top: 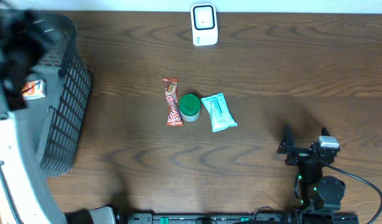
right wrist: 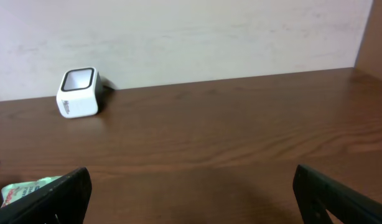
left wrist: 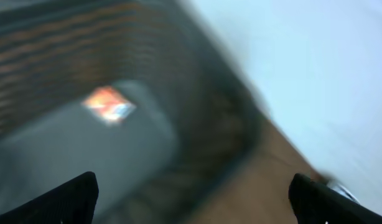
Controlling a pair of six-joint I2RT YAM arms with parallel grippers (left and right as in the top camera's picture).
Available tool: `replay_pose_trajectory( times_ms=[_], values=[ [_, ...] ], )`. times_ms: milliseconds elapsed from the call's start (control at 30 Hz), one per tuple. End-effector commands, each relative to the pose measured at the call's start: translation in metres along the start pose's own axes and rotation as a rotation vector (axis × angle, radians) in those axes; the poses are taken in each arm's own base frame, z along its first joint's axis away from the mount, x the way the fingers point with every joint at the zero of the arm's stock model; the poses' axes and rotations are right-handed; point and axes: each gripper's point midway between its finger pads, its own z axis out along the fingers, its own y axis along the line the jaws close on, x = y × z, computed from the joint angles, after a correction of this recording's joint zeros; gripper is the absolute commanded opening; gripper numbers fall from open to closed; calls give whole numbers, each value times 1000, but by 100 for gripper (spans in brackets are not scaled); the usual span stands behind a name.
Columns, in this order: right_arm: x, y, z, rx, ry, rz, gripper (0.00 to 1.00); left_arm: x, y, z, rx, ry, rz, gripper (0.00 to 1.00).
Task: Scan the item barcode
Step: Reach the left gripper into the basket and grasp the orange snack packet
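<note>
One dark mesh basket (top: 66, 112) stands at the left, with one orange-and-white packet (top: 34, 91) lying on its floor. The left gripper (left wrist: 194, 199) hangs above it, jaws spread wide and empty, the packet below and clear of them. Mid-table lie one candy bar (top: 172, 101), one green-lidded jar (top: 190, 107) and one teal packet (top: 219, 112), with one white scanner (top: 204, 24) behind them. The right gripper (right wrist: 192, 199) gapes wide, holding nothing.

Right tool (right wrist: 191, 196) black, its arm (top: 312, 168) bearing green lights (top: 300, 180) and black cable (top: 364, 180).
</note>
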Motion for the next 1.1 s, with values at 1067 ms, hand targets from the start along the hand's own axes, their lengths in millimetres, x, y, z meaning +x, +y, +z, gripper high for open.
replay_pose_trajectory(
  times_ms=[1067],
  values=[
    [0,2,0,-9,0,9,99,59,163,264,-658,148,-348,98]
  ],
)
